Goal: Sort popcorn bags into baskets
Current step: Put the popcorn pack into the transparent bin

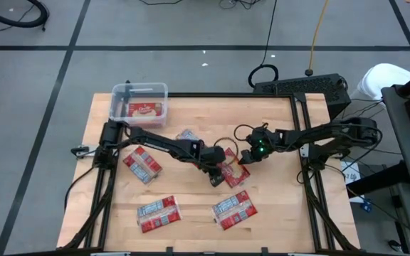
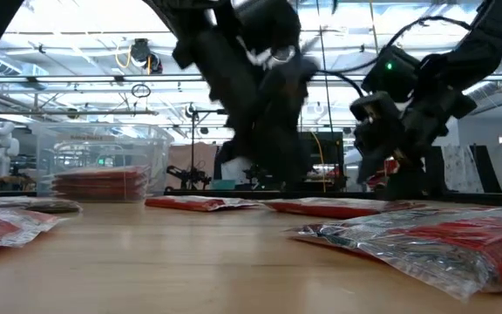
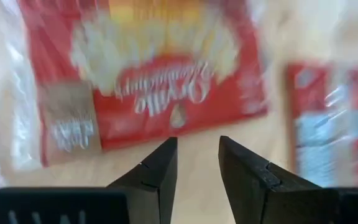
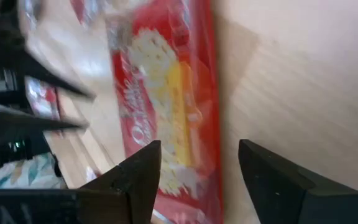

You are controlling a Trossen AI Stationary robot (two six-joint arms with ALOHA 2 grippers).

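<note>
Wooden table (image 1: 191,235); grey taped floor (image 1: 41,85) around.

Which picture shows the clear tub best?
The high view: it looks straight down into the clear tub at the table's far left corner, with a red popcorn bag inside. The low view shows only its side, with red packets stacked inside. Neither wrist view shows it.
</note>
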